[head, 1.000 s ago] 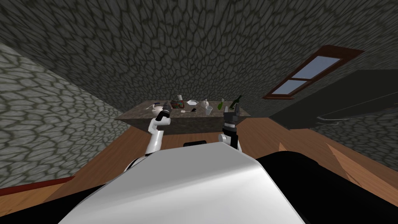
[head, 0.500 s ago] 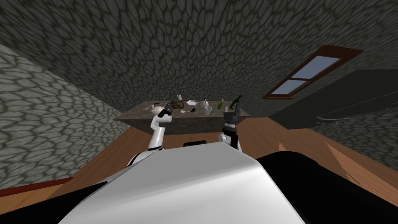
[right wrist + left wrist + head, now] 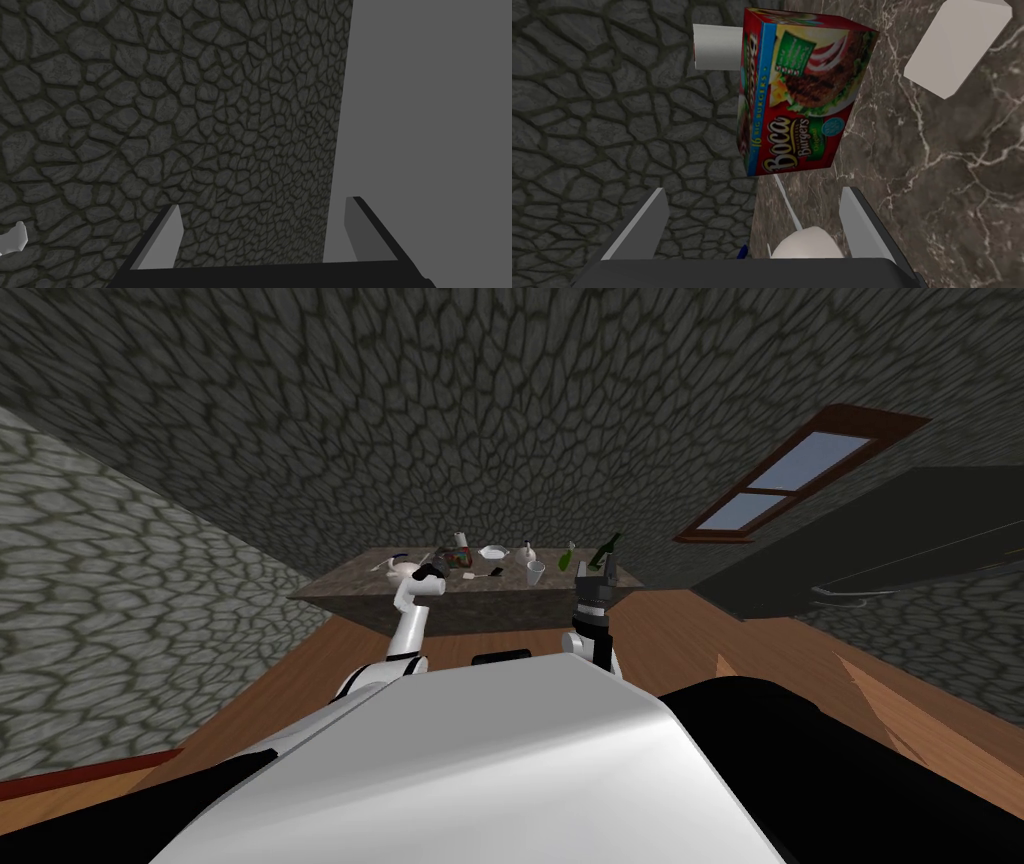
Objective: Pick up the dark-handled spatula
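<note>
Left gripper (image 3: 754, 200) hangs over the near left part of the marble table (image 3: 952, 165), its two fingers spread wide with nothing clamped between them. Close below it, between the fingers, lies a white rounded piece (image 3: 807, 243) with a thin pale stem running away toward a red burger box (image 3: 802, 90); what this piece is cannot be told. A white paper roll (image 3: 714, 47) stands just behind the box, against the stone wall. A white flat block (image 3: 957, 45) rests on the marble to one side of the box, cut off at the edge. The robot's right gripper (image 3: 597, 583) is raised at the table's near edge, well apart from the left one, and its fingers are likewise released. The spatula (image 3: 484, 574) lies flat on the table between the two grippers, beside a pale cup (image 3: 537, 572). Farther back sit a white bowl (image 3: 493, 551) and two green bottles (image 3: 567, 556).
</note>
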### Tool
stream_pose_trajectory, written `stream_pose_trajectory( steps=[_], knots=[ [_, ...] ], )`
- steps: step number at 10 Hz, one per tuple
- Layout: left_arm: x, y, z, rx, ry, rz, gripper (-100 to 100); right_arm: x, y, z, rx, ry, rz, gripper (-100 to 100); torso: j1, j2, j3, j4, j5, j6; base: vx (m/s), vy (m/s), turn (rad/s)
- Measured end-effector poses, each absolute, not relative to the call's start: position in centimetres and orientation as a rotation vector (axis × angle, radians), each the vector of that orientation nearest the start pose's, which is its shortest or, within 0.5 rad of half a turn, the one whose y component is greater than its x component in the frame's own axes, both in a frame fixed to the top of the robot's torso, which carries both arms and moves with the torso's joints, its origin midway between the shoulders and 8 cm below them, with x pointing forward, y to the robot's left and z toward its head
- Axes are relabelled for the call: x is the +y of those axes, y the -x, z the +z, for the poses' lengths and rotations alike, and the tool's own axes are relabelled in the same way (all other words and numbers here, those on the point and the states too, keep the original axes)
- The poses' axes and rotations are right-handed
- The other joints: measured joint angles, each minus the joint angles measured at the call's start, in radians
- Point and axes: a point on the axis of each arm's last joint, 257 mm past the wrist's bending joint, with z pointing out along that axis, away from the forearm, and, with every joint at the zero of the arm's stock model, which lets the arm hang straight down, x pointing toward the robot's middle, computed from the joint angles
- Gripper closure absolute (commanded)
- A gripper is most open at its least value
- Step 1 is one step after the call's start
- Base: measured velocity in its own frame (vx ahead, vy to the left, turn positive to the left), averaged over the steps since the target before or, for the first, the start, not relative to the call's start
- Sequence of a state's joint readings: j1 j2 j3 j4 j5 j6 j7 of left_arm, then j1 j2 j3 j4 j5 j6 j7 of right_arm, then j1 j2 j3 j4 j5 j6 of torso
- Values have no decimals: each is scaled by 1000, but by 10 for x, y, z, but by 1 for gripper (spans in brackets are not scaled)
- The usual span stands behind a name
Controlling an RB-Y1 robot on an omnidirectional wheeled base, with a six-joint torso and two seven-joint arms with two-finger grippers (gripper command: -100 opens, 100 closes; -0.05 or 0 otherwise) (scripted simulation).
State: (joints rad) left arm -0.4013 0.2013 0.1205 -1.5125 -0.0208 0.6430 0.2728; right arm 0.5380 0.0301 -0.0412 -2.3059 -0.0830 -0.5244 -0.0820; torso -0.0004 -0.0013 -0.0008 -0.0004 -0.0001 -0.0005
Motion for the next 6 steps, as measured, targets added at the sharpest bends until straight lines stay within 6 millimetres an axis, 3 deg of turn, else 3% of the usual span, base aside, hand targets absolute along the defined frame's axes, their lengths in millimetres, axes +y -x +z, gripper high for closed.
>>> stream_pose_trajectory(
  steps=[6],
  knots=[
    [282,-640,-206,1376,1684,-953,-100,-308,-326,29,495,-736,1376,0,0,0,0,0,0,0,26,-4,-14]
  ],
)
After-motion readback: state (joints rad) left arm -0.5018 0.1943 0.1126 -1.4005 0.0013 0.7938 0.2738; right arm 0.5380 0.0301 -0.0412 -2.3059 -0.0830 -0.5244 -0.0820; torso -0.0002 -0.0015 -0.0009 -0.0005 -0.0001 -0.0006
